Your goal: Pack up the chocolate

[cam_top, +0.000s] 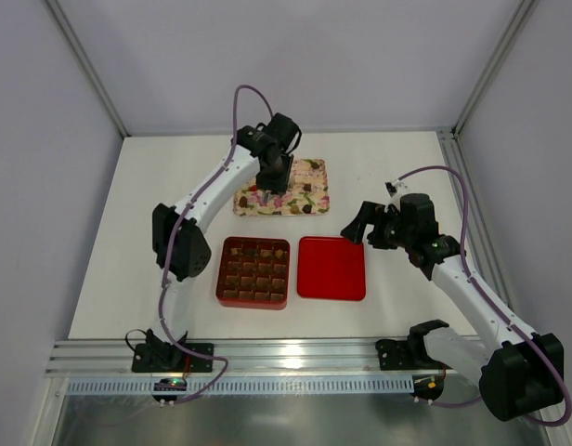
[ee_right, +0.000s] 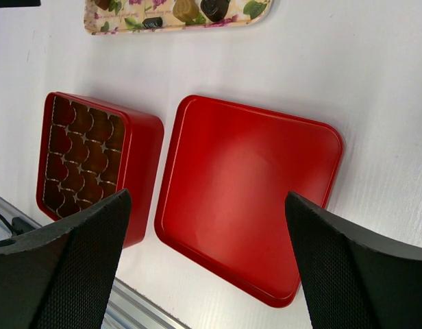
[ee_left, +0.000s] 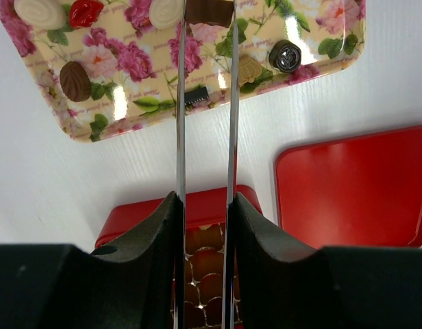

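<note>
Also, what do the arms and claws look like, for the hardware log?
Left arm and right arm: white links, black joints, a purple-grey cable looping along each. Left claw: two thin shiny metal blades on black moulded bases. Right claw: broad black fingers with fine mesh texture. No markings readable.

High rear overview; two close wrist views, red box (ee_right: 144,164) common to both.
</note>
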Controlling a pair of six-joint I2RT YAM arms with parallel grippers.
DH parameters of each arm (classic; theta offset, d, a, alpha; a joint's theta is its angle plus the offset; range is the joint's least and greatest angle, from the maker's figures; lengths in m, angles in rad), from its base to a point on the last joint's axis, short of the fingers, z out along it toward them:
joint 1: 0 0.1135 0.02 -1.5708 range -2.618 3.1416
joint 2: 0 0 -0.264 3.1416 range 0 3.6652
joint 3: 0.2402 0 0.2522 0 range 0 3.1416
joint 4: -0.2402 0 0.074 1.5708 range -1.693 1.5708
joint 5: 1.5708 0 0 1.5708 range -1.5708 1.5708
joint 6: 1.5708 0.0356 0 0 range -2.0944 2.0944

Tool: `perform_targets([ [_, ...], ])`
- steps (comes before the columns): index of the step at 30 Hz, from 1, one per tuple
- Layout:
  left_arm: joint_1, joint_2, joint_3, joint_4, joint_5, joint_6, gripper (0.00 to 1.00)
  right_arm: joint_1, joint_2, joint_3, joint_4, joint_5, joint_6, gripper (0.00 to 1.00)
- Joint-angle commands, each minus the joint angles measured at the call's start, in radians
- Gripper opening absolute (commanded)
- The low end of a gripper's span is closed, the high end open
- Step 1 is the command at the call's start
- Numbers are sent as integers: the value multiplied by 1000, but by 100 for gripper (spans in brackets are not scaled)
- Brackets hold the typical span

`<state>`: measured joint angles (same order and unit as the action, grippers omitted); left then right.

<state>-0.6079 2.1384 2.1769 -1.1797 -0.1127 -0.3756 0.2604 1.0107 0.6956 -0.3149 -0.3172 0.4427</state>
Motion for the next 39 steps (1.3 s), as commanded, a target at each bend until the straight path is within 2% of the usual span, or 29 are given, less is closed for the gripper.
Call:
perform_targets([
  [1, 3, -100, -9, -3, -10, 17, 30, 5, 3, 4, 42, -8, 1, 93],
  [15, 3, -376, -239, -24, 13, -5, 31, 5, 26, -10, 83, -26, 22, 93],
  [30, 2, -759, -635, -49, 39, -65, 31, 7, 63, -11, 109, -20, 28, 93],
  [39, 2, -891, -750, -89, 56, -75, 32, 13, 71, -5, 109, -17, 33, 93],
])
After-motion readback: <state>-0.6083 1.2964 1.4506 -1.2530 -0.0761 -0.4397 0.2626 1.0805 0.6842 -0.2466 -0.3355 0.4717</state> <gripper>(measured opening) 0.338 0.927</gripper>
